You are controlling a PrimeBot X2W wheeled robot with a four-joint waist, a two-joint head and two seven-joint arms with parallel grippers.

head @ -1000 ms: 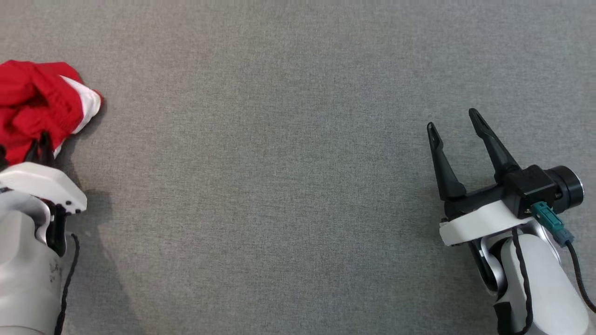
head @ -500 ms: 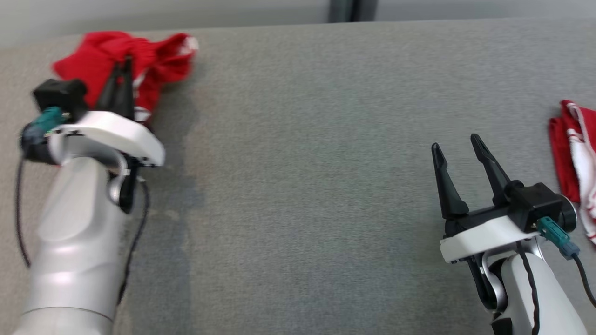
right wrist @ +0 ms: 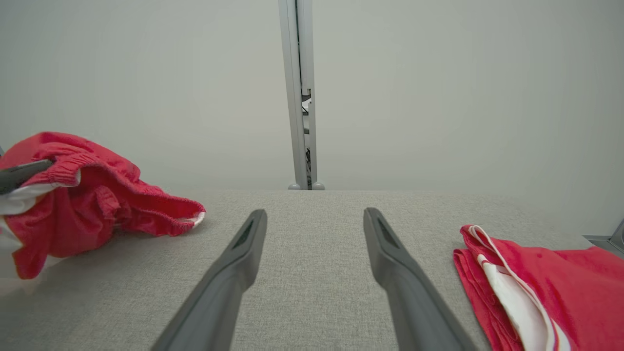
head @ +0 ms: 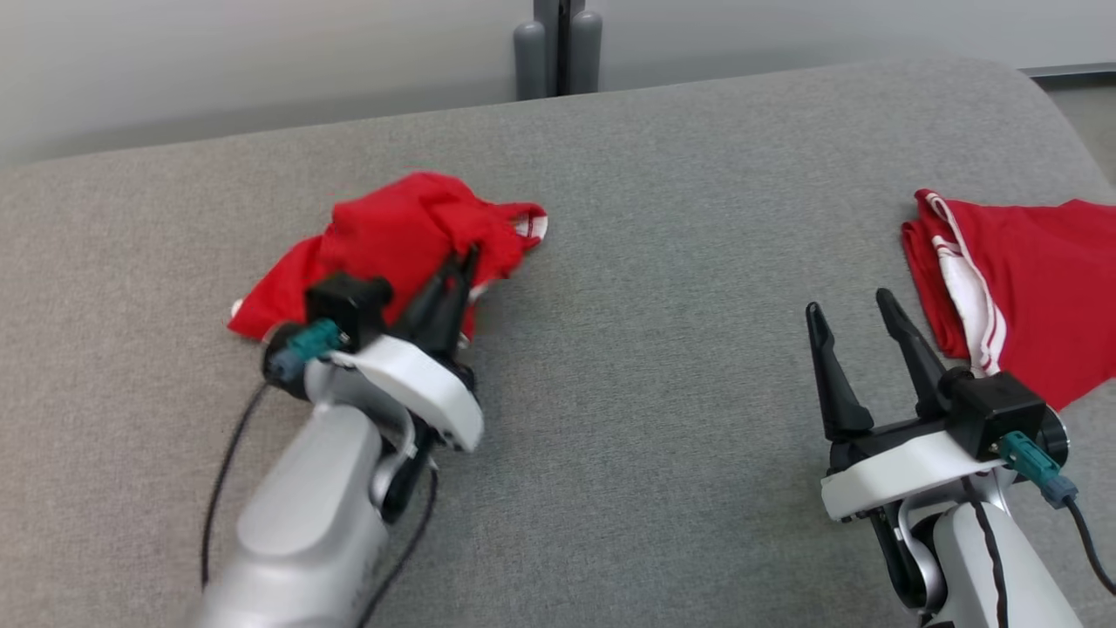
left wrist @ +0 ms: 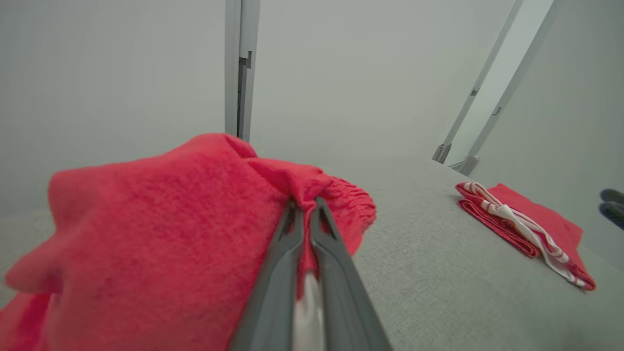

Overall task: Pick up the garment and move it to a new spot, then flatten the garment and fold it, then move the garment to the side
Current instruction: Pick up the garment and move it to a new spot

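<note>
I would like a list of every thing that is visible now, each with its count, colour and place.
crumpled garment: 1, red with white trim, left of the middle of the table
folded garment: 1, red with white stripes, right end of the table
table: 1, grey fabric top, under both garments
post: 1, grey, behind the table's far edge
left gripper: 1, dark fingers, shut on the crumpled garment
right gripper: 1, dark fingers, open, left of the folded garment
</note>
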